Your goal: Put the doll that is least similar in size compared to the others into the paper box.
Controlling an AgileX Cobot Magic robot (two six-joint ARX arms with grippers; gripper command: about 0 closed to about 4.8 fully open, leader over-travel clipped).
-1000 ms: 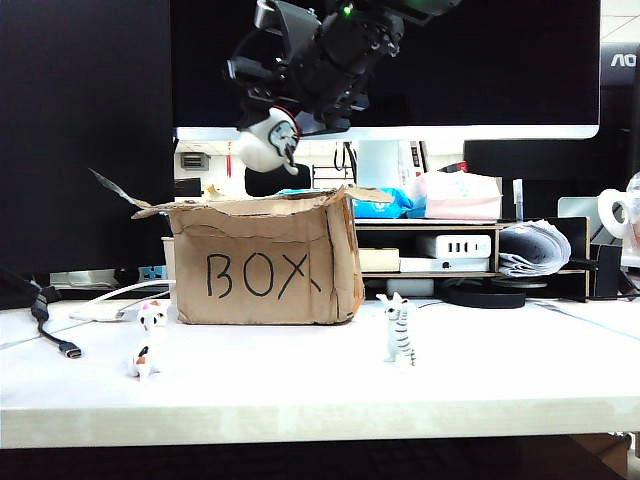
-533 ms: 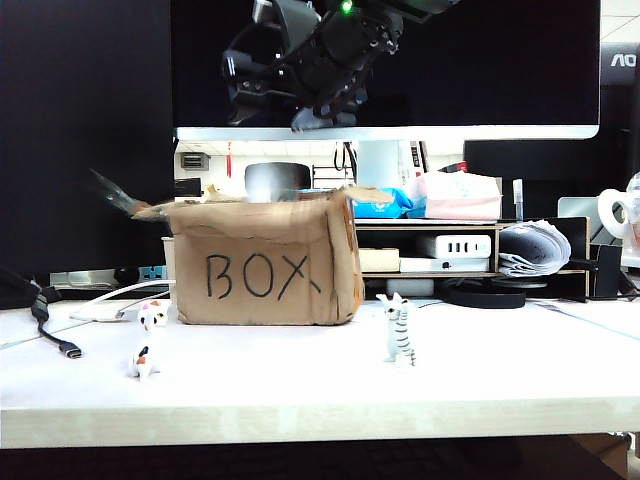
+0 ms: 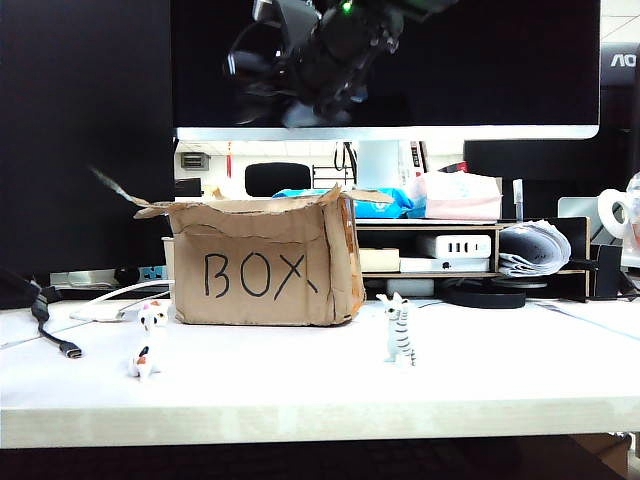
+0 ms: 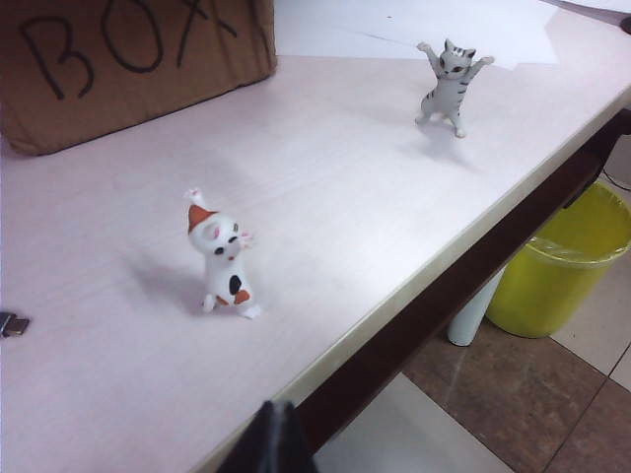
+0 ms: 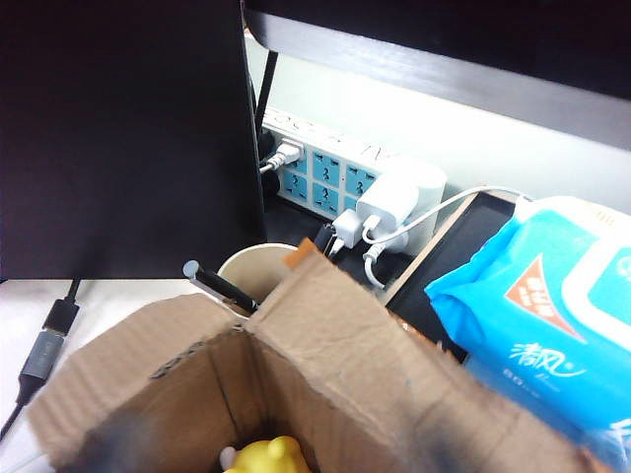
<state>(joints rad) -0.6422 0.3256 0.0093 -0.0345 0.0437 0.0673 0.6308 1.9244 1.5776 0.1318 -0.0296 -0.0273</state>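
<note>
Right gripper hovering high above paper box, blurred, carrying nothing visible; fingers partly open. Left gripper waiting at table edge, far from box, closed, empty. Doll not showing anywhere; probably lying inside box. Something yellow peeking from box bottom. Risk: descending arm catching ragged flap, tipping box; orange-patched cat, striped cat standing near.

My brown cardboard paper box marked "BOX" stands upright on the table, ragged flaps open; the doll isn't visible.
</note>
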